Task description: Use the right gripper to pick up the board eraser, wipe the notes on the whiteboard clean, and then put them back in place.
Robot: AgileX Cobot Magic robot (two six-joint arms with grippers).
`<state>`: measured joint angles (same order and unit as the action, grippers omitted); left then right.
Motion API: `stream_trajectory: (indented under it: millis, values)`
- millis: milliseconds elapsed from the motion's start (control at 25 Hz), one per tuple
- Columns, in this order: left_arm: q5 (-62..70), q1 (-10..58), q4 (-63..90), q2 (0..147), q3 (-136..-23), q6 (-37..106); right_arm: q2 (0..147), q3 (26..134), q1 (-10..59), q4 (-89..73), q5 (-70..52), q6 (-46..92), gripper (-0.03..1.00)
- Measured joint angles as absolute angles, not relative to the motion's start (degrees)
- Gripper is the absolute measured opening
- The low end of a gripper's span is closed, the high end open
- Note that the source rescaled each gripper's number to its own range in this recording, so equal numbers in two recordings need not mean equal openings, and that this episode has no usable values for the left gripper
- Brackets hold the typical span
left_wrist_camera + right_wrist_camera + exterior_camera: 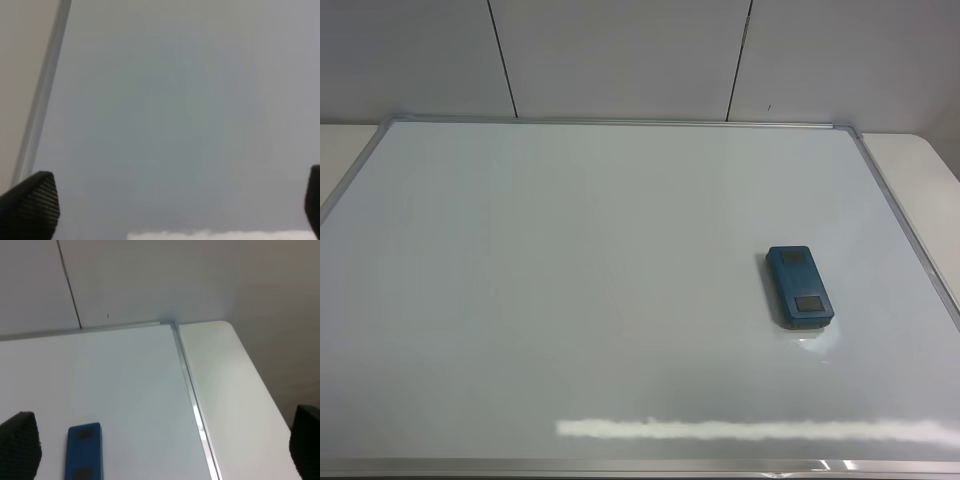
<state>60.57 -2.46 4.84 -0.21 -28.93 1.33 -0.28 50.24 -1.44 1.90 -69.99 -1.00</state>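
Observation:
The whiteboard (pixel 570 250) lies flat and fills most of the exterior view. No red notes show anywhere on it. The teal-blue board eraser (pixel 799 288) lies on the board's right part, grey patches up; it also shows in the right wrist view (pixel 84 452). Neither arm appears in the exterior view. My right gripper (pixel 162 440) is open and empty, back from the eraser, with only its black fingertips (pixel 20 442) showing. My left gripper (pixel 172 202) is open and empty above the board (pixel 175 110) near its silver frame (pixel 42 95).
A white table (pixel 920 170) shows beyond the board's right frame, also in the right wrist view (pixel 230 390). A grey panelled wall (pixel 620 50) stands behind. A bright light reflection (pixel 750 430) runs along the board's front.

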Motion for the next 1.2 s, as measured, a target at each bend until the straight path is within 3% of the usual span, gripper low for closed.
stream_trajectory:
  millis: [400, 1200]
  values:
    - [60.57, -2.46, 4.84, -0.21, -28.93, 1.33, -0.18, 29.1, -1.44, -1.31, -62.59, -0.96, 1.0]
    - [60.57, -2.46, 4.84, -0.21, -28.93, 1.33, -0.18, 28.44, -1.44, -1.86, -61.41, -0.96, 1.0]
